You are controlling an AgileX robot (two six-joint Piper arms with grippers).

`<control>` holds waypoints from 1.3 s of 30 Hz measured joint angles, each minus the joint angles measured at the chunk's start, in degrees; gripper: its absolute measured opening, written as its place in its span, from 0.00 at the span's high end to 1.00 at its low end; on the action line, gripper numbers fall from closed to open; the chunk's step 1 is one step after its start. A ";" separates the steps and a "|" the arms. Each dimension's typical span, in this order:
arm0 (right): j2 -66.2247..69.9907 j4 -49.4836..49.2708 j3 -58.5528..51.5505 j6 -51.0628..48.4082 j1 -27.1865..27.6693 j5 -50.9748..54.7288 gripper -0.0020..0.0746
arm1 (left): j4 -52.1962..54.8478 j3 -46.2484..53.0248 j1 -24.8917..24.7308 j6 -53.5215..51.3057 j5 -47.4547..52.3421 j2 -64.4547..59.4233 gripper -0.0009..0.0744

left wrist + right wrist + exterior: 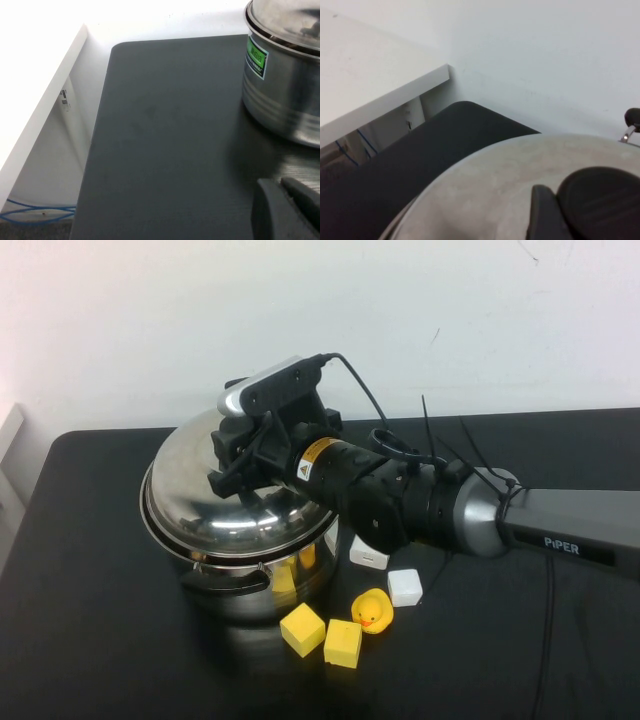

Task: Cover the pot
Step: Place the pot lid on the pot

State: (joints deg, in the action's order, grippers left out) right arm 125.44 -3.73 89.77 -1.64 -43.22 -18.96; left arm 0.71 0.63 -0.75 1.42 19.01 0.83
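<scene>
The shiny steel pot with a black side handle stands on the black table left of centre. The domed steel lid lies on top of it, tilted, the pot's rim showing beyond it on the left. My right gripper reaches in from the right and is shut on the lid's black knob, one finger pressed against it. The pot and the lid's rim also show in the left wrist view. My left gripper is shut and empty, over the table beside the pot, out of the high view.
Two yellow blocks, a yellow rubber duck and two white blocks lie in front of and right of the pot. The table's left edge meets a white shelf.
</scene>
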 joint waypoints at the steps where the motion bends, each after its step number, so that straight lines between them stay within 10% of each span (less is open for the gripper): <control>1: -0.10 0.25 0.00 0.11 0.00 0.11 0.51 | 0.00 0.00 0.00 0.00 0.00 0.00 0.99; 39: -0.62 0.37 0.09 0.96 -0.69 3.15 0.51 | 0.00 0.00 0.00 0.00 0.00 0.00 0.99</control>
State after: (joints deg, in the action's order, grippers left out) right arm 124.82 -3.36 89.86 -0.68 -43.91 -15.82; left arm 0.71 0.63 -0.75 1.42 19.01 0.83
